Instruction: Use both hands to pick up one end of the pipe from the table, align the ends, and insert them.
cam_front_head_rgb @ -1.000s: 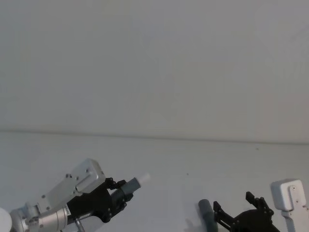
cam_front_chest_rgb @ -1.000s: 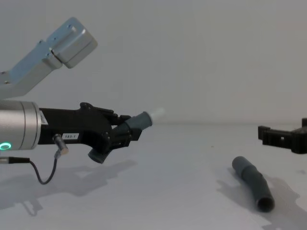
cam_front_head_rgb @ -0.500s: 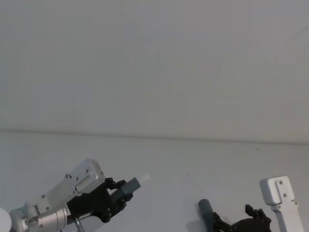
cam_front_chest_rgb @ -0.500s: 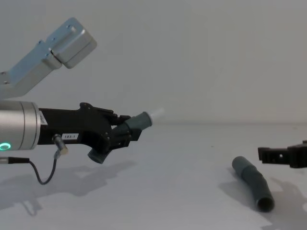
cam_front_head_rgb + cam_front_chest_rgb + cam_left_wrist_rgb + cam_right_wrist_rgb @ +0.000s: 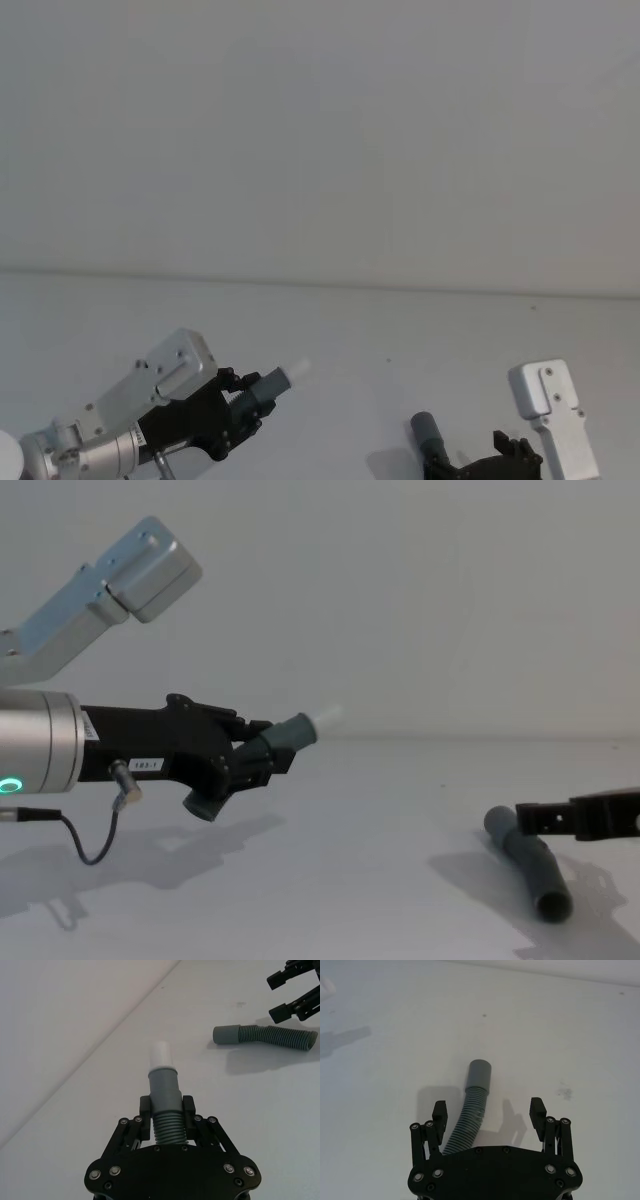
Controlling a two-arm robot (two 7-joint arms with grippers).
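The black toothed left gripper (image 5: 167, 1112) holds the short grey white-tipped tube (image 5: 164, 1085) firmly, above the white table (image 5: 580, 1030). The black right gripper (image 5: 489, 1110), wide open, is still above the grey ribbed hose (image 5: 472, 1102) lying there.

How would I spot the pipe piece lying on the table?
On the white table, look to the robot's right, at the open right pincer. The ribbed hose lies flat there, dark grey, curved, with a smooth cuff; the short piece has a white tip and sits in the left pincer.
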